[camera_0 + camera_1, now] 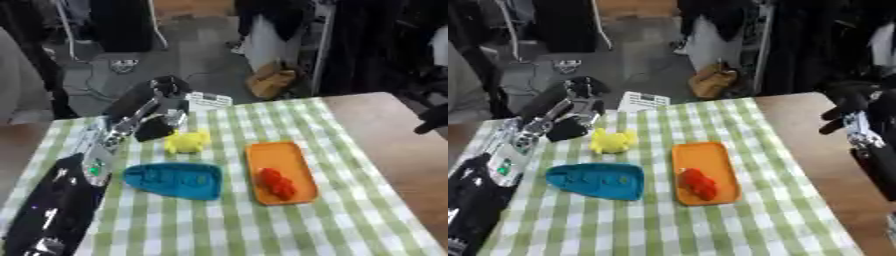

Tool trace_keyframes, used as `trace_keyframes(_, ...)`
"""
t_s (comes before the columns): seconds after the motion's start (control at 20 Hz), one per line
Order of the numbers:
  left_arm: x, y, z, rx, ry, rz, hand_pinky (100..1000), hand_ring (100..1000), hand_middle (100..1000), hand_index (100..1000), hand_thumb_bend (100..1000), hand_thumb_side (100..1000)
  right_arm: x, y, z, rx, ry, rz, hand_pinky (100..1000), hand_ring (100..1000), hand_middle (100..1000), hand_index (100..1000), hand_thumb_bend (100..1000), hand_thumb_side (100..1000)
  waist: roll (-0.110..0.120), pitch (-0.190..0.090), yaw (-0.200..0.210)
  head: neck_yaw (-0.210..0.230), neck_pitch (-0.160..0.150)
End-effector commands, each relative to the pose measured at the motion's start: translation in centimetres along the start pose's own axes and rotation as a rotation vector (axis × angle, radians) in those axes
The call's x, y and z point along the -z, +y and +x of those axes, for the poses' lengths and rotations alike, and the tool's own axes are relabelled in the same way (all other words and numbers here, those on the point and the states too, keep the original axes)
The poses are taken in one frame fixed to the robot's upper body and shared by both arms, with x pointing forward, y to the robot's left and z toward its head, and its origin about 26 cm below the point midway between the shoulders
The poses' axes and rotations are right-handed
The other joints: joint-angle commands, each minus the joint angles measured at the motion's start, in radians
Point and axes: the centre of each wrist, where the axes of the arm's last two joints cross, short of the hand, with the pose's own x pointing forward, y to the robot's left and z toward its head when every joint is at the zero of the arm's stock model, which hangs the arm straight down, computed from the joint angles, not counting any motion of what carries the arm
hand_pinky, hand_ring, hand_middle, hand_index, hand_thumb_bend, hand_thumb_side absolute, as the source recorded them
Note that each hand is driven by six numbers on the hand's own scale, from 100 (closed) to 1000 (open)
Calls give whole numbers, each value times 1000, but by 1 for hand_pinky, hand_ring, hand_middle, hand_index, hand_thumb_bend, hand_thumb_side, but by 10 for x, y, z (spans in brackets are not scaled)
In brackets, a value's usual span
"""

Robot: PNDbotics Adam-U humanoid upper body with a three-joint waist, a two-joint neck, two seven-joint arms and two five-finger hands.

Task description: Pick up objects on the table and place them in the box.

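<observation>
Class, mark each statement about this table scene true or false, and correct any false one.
1. The red object lies in the orange rectangular tray. True.
2. The yellow toy sits inside the orange tray. False: it rests on the green checked tablecloth, left of the tray.
3. The teal boat-shaped object lies left of the orange tray. True.
4. The robot's left hand is closed around the red object. False: it is beside the yellow toy, far from the red object.
5. The right hand hovers over the tray. False: it is at the table's right edge.
</observation>
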Motion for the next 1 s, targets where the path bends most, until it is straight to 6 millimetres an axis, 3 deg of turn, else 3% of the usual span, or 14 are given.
trace_keyframes(0.05, -29, 47, 1, -39, -73, -9, 627, 679, 732, 842, 100, 789, 4, -10, 8, -43, -34, -4, 517, 587, 732, 748, 100, 685, -13, -5, 8, -6, -1)
trace_keyframes(0.25, -73, 52, 2, -184, -15, 50, 608, 665, 722, 839, 100, 811, 5, -10, 8, -48, -34, -5, 517, 587, 732, 748, 100, 684, -14, -4, 19, -8, 13)
trace_keyframes(0.5, -109, 49, 10, -300, 83, 175, 593, 655, 713, 836, 100, 826, 5, -11, 8, -50, -32, -1, 517, 587, 732, 748, 100, 685, -14, -7, 30, 8, 49)
trace_keyframes(0.8, -122, 43, 19, -371, 132, 255, 583, 647, 707, 832, 100, 837, 5, -10, 8, -47, -30, 1, 516, 587, 732, 748, 100, 685, -16, -8, 37, 20, 87)
trace_keyframes(1.0, -124, 36, 24, -420, 150, 289, 575, 640, 700, 826, 100, 848, 4, -10, 7, -45, -23, 1, 515, 586, 732, 748, 100, 687, -18, -6, 44, 19, 144)
